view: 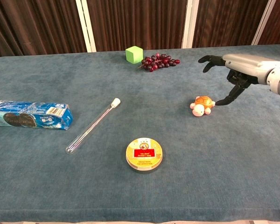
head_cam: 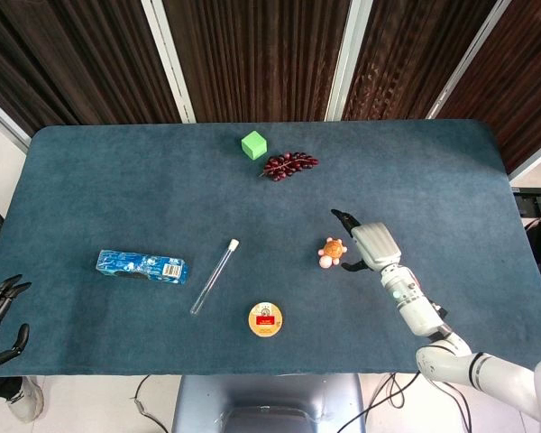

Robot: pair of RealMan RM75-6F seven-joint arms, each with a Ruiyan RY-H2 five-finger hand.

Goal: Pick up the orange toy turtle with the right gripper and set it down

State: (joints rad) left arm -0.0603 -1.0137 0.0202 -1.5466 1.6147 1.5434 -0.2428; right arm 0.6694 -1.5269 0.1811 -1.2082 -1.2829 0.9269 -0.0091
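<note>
Yellow round tin (view: 143,153) nearest on the blue table (view: 224,186), orange toy turtle (view: 202,104) resting midway right, right robot hand (view: 236,70) spread empty just beside it, green cube (view: 134,54) and grapes (view: 158,61) farthest.

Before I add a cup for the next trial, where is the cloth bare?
Bare: the left back corner beyond the green cube, and the front right past the round tin. Crowded: around the toy turtle by the right hand.
</note>
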